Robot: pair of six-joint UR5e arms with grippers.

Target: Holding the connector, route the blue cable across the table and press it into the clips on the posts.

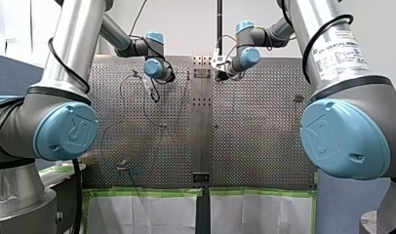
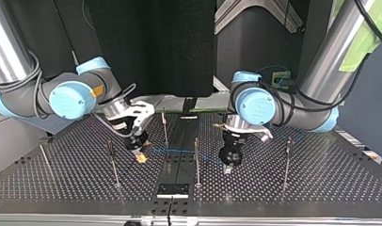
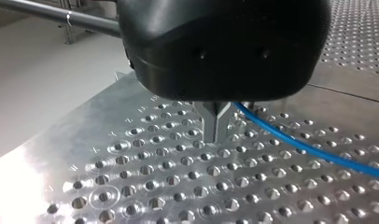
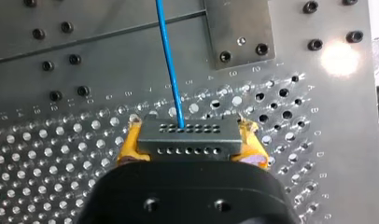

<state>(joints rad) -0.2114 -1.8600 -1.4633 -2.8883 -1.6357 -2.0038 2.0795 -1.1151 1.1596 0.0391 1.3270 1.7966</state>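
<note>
In the top view, at the left, my right gripper (image 2: 141, 157) hangs low over the perforated table (image 2: 62, 183). Its yellow-padded jaws pinch the connector (image 4: 187, 140), a grey block with two rows of small holes. The blue cable (image 4: 169, 60), thin and straight, leaves the connector's far face and runs rightward past a thin post (image 2: 196, 162) to my left gripper (image 2: 228, 168). Its metal jaws are pressed together, and the cable emerges just beside them. I cannot tell whether they grip it.
</note>
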